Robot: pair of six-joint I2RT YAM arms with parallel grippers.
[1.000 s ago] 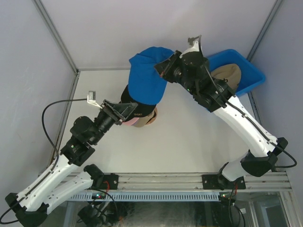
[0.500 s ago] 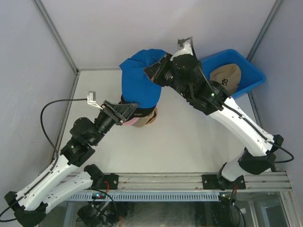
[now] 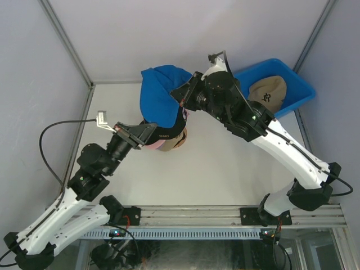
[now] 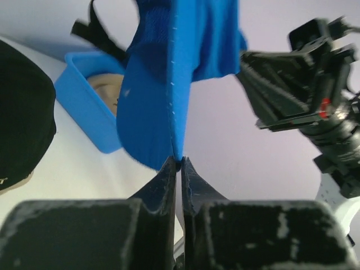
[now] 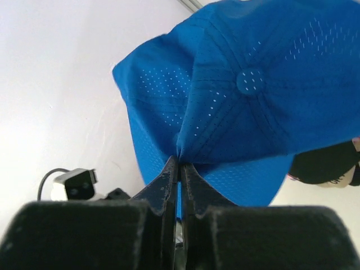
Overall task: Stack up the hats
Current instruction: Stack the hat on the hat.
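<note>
**Item 1: blue cap** (image 3: pixel 160 95). Perforated fabric with a button at the crown. It was held in the air between both arms, over the far middle of the table (image 3: pixel 225 169). In the overhead view its lower part overlapped the pile listed under item 4.

**Item 2: left gripper** (image 3: pixel 151 128). It reached up from the near left. In the left wrist view its fingers (image 4: pixel 169 180) were pinched together on the lower stitched edge of the blue cap, which rose above them.

**Item 3: right gripper** (image 3: pixel 181 97). It reached in from the right, at the cap's far side. In the right wrist view its fingers (image 5: pixel 166 180) were clamped on a fold of the cap's crown fabric, just below the button.

**Item 4: black cap** (image 3: pixel 167 134). It carried pale lettering on its side and sat on top of a pile near the table's centre, below the blue cap. The edge of a pink cap (image 3: pixel 152 144) showed beneath it. A tan-brown piece beside the pink could not be identified.

**Item 5: tan cap** (image 3: pixel 269 90). It bore a dark emblem and lay inside the blue bin (image 3: pixel 301 93).

**Item 6: blue bin.** Plastic, it stood at the far right corner of the table, well apart from the pile.
</note>
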